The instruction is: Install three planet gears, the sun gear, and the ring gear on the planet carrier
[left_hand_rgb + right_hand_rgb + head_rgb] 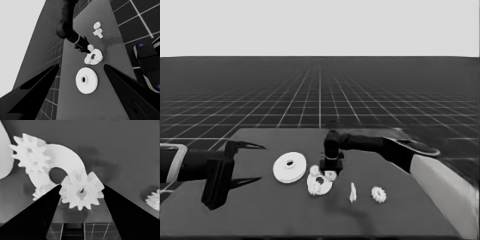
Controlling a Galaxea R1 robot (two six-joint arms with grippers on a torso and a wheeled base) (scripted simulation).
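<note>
**R gripper holds gear at carrier; L parked**

R gripper (pixel 330 172) reaches in from the right, pointing down at table centre, right by the carrier (pixel 319 186). In the R wrist view its fingers (pixel 45 212) clamp a gear (pixel 82 191) from both sides; that gear sits at the carrier's (pixel 67 161) rim, partly over it, beside the hole. Can't tell if it touches the carrier or hangs just above.

Two more gears already on the carrier: one (pixel 31 155) on the far side of the hole, one (pixel 42 191) half hidden behind a finger. Hole itself shows bare.

Ring gear (pixel 289 167) lies flat just left of the carrier, apart from it, nothing on it. 4th gear (pixel 378 194) lies alone to the right, well apart from the carrier. Thin white piece (pixel 353 192) lies between that gear and the carrier.

L gripper (pixel 247 162) waits over the table's left end, fingers spread wide, holding nothing; ring gear lies past its tips.
</note>
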